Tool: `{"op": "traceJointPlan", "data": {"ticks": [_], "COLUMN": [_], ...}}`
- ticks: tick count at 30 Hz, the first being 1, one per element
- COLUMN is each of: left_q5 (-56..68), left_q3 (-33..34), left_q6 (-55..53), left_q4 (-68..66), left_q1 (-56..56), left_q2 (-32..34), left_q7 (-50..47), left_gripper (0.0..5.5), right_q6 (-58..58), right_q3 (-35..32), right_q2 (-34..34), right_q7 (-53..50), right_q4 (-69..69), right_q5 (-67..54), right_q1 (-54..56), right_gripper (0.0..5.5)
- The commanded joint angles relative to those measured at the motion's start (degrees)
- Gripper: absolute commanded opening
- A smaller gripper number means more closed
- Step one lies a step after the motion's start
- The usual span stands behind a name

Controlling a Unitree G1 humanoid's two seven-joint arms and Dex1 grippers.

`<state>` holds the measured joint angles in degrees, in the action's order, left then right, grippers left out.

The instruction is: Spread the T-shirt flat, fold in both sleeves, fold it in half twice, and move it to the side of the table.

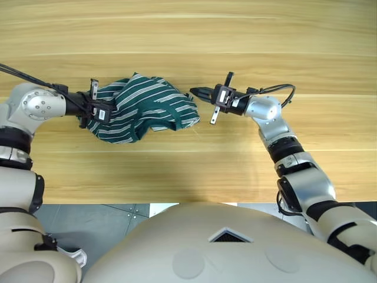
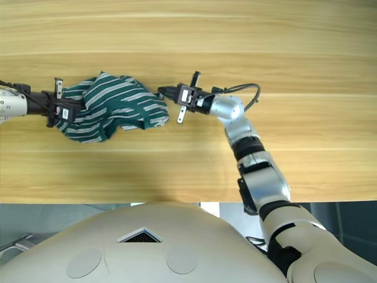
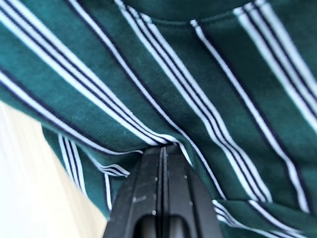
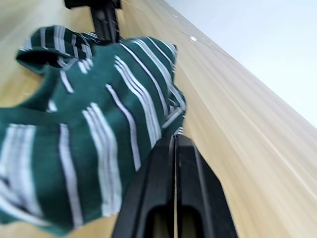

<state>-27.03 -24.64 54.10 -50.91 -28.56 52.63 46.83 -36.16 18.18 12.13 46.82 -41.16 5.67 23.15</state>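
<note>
Crumpled T-shirt on the table, its long axis running between the arms: left gripper pinched shut on its left end, right gripper with fingers together, tip just beside its right edge

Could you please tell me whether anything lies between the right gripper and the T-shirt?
Nothing visible does. The right gripper, fingers shut, points at the near edge of the crumpled T-shirt over the bare table; the left gripper clamps the shirt's opposite side.
</note>
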Motion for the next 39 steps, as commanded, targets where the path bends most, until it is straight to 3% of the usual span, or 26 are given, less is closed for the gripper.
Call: {"op": "traceJointPlan", "data": {"ticks": [1, 7, 12, 18, 29, 39], "left_q5": [-2.93, -3.28, -3.7, -3.7, -3.73, -3.47], "left_q3": [-2.2, -3.97, -4.83, -5.7, -6.62, -6.65], "left_q6": [-0.19, 0.11, 0.0, -0.48, -0.51, -0.87], "left_q4": [-0.46, -0.03, -0.12, 0.36, 0.71, 1.03], "left_q1": [2.12, 1.62, 1.82, 2.08, 2.47, 2.2], "left_q2": [0.58, -0.77, -1.53, -2.22, -3.34, -4.67], "left_q7": [0.24, 0.54, -0.22, -0.8, -1.87, -2.27], "left_gripper": [0.0, 0.0, 0.0, 0.0, 0.0, 0.0], "right_q6": [2.41, 3.15, 5.15, 6.32, 6.89, 5.5], "right_q3": [2.48, 5.53, -3.95, -5.65, 1.41, 2.83], "right_q2": [-0.1, -1.57, -4.49, -7.12, -14.21, -14.87], "right_q7": [1.77, -2.73, -6.4, -5.11, -15.56, -17.22], "right_q4": [1.68, -8.14, -9.99, -10.55, -25.8, -29.3], "right_q5": [1.56, 7.93, -1.05, -3.44, 9.1, 12.18], "right_q1": [0.47, 5.52, 13.18, 17.1, 22.01, 19.47], "right_gripper": [0.04, 0.04, 0.04, 0.04, 0.04, 0.04]}}
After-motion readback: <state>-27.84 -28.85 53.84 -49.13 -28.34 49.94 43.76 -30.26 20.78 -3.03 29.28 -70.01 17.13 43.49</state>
